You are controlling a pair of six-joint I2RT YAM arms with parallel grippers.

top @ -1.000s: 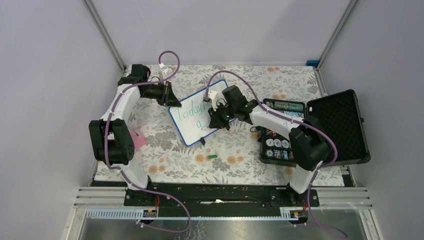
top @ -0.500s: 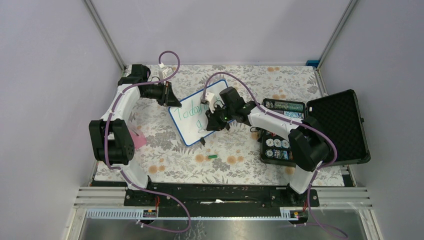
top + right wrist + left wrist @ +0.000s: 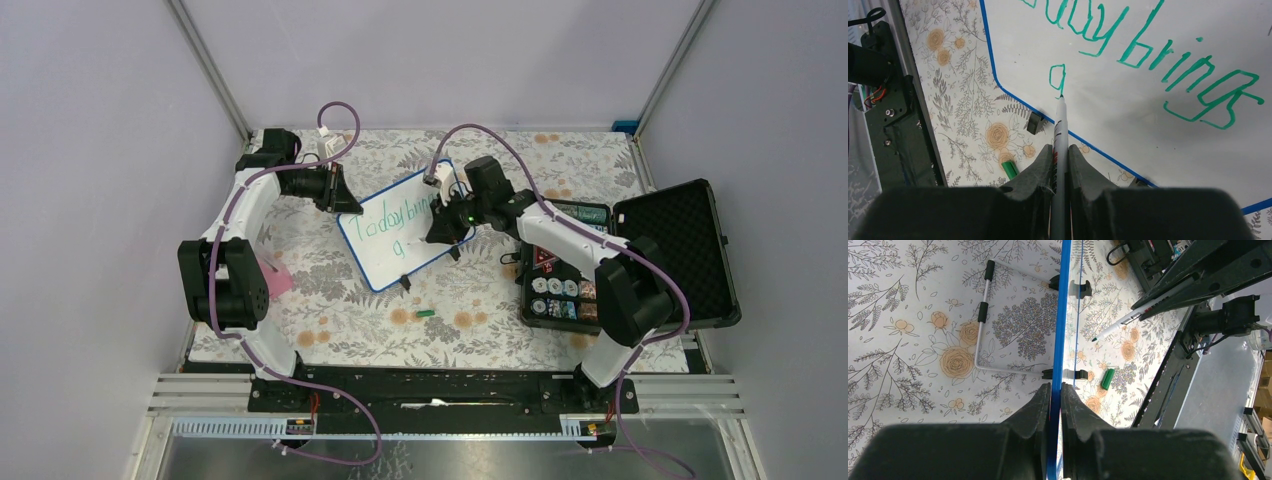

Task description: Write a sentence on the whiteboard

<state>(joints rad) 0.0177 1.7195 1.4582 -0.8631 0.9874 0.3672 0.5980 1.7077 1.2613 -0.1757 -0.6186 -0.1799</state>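
Marker farther right with right arm

The whiteboard reads "Today brings", then "a".

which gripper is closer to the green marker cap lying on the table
Right. The right gripper, holding the marker, hangs over the whiteboard's right end, just beyond the cap; the left gripper clamps the whiteboard's far left edge, farther off.

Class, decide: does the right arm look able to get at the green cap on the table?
Probably yes: the green cap lies uncovered near the whiteboard, but the right gripper is shut on the marker.
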